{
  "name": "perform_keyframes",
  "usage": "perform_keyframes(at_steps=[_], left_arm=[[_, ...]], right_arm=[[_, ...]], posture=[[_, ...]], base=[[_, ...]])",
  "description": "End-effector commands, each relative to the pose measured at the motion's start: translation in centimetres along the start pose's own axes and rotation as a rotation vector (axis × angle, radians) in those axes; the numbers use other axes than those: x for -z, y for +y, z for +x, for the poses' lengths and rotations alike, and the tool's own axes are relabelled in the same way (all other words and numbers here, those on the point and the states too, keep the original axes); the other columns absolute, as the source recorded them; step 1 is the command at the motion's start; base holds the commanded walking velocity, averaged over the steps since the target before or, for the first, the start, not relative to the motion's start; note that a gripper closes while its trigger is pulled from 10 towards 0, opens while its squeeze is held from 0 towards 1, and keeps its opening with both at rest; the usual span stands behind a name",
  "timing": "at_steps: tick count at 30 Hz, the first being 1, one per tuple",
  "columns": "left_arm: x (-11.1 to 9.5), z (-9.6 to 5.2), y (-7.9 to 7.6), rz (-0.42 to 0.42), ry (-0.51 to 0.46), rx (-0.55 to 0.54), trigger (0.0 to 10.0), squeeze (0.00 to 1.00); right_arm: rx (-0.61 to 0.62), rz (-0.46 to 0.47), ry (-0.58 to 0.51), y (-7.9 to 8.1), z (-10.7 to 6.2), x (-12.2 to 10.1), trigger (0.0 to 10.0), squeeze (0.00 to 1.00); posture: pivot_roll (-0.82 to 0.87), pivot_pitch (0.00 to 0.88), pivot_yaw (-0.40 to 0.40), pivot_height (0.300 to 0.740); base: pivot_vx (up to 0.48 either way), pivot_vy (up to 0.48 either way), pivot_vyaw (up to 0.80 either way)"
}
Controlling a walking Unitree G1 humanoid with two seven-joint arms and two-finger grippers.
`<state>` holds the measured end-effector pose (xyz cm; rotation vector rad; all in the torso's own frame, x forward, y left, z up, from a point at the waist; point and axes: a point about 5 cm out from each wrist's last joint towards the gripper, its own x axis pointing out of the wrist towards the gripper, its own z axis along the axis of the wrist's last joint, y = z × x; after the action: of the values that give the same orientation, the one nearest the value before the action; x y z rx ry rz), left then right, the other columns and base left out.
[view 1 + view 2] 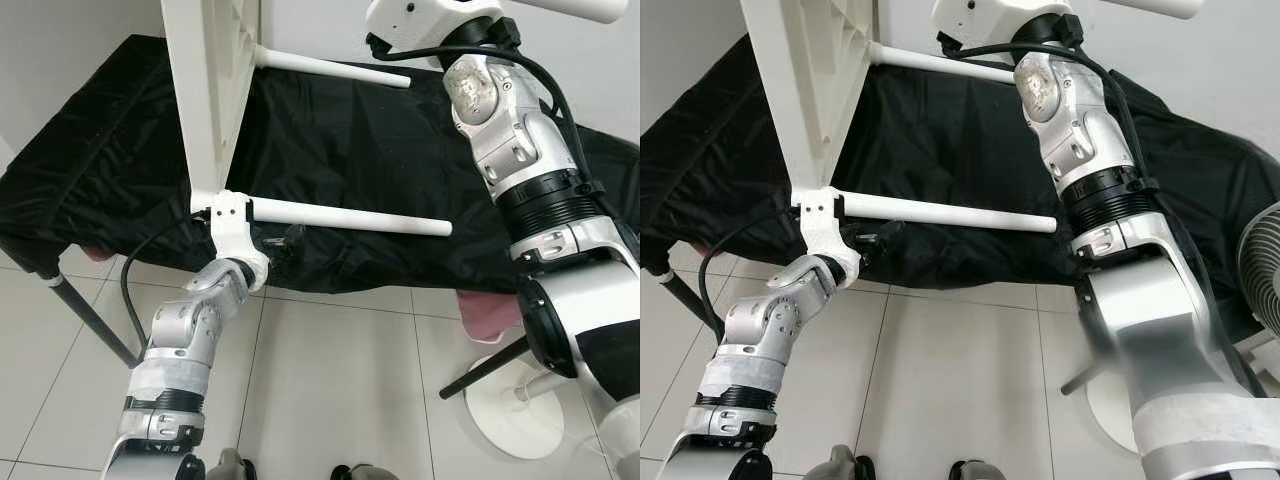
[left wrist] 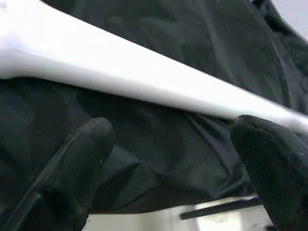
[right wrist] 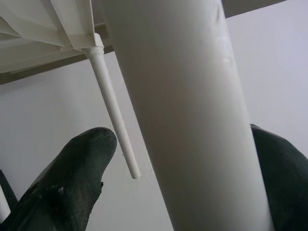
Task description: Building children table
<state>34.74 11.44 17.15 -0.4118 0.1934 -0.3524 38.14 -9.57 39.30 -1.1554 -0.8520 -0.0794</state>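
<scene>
the white tabletop (image 1: 215, 90) stands on edge over the black-draped table (image 1: 90, 190), walling off the left. two white legs (image 1: 350, 216) jut rightward from it; open room lies between them above the cloth. the left gripper (image 2: 168, 159) (jaws spread) sits just under the lower leg. a fan base (image 1: 515, 405) and tiled floor (image 1: 340, 390) lie below.

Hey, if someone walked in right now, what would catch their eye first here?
The white table top stands on edge over a black-draped bench, with two white legs jutting sideways over the cloth. The left gripper sits open under the lower leg near its socket. The right arm reaches high, and its gripper straddles another leg.
</scene>
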Motion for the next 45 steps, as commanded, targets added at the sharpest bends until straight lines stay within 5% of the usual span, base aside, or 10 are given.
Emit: perform_keyframes(at_steps=[1,10,27,28,29,33,34,44,45], left_arm=[[0.4,0.3,0.1,-0.039,0.034,0.001,10.0,0.00],[0.2,1.1,1.0,-0.209,0.052,-0.068,10.0,0.00],[-0.8,3.1,1.1,-0.361,0.019,-0.125,10.0,0.00],[-0.8,3.3,1.0,-0.368,0.016,-0.127,10.0,0.00],[-0.9,3.4,0.9,-0.373,0.014,-0.129,10.0,0.00],[-0.9,3.6,0.6,-0.378,0.012,-0.123,10.0,0.00],[-0.9,3.8,0.2,-0.383,0.013,-0.114,10.0,0.00],[-0.4,4.7,-0.9,-0.405,0.030,-0.107,10.0,0.00],[-0.2,5.0,-1.4,-0.411,0.029,-0.123,10.0,0.00]], right_arm=[[0.003,0.006,0.007,-0.4,0.0,0.1,10.0,0.00],[-0.007,0.030,0.025,-0.2,-0.2,0.3,10.0,0.00],[-0.002,0.075,0.030,-0.4,-0.2,0.0,10.0,0.00],[-0.003,0.079,0.034,-0.5,-0.3,0.1,4.2,0.00],[-0.003,0.083,0.038,-0.5,-0.3,0.2,1.0,0.00],[-0.004,0.095,0.045,-0.6,-0.4,0.3,1.0,0.00],[-0.005,0.106,0.054,-0.6,-0.6,0.5,0.0,0.00],[0.037,0.166,0.114,-1.4,-1.3,1.5,0.0,0.00],[0.070,0.234,0.154,-1.9,-1.7,2.0,0.0,0.00]], posture=[[-0.01,0.115,-0.056,0.740],[-0.01,0.127,-0.043,0.740],[-0.02,0.127,-0.039,0.740],[-0.02,0.128,-0.039,0.740],[-0.02,0.129,-0.038,0.740],[-0.02,0.130,-0.039,0.740],[-0.03,0.130,-0.037,0.740],[-0.05,0.132,-0.030,0.740],[-0.05,0.136,-0.028,0.740]], base=[[0.000,0.000,0.00],[0.000,0.000,0.00],[0.000,0.000,0.00],[0.000,0.000,0.00],[0.000,0.000,0.00],[0.000,0.000,0.00],[0.000,0.000,0.00],[0.000,0.000,0.00],[0.000,0.000,0.00]])
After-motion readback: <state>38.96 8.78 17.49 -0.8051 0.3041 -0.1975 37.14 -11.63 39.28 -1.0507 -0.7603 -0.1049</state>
